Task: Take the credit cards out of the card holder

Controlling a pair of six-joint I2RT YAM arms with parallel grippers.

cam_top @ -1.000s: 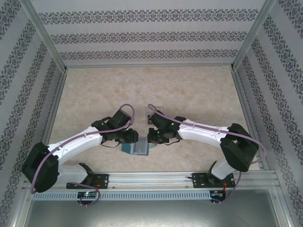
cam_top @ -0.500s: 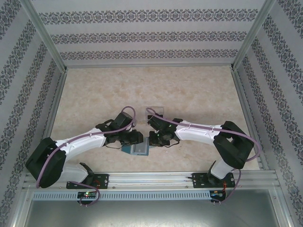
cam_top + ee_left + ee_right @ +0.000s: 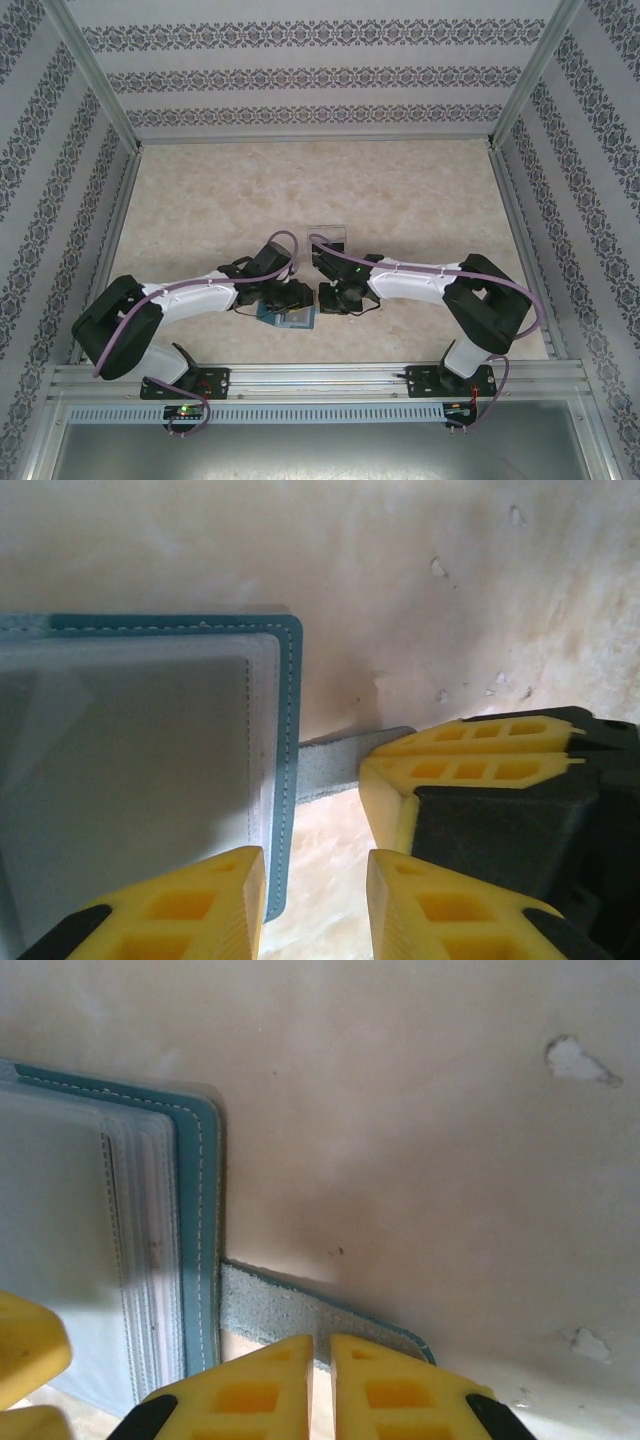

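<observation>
Left wrist view: we are looking down on the card holder (image 3: 140, 770), which is lying open on the marbled table (image 3: 420, 590) with its clear sleeves facing up (whatever is sitting inside them is too blurred to tell). The left gripper (image 3: 312, 880) is hovering with its fingers apart, one over the card holder's stitched teal edge and the other over bare table. The right gripper (image 3: 372, 762) is at the grey strap (image 3: 335, 765) of the card holder, its fingers slightly apart over it. In the top external view both arms are meeting over the card holder towards the table's near edge, with a clear box (image 3: 328, 238) sitting just beyond them.
</observation>
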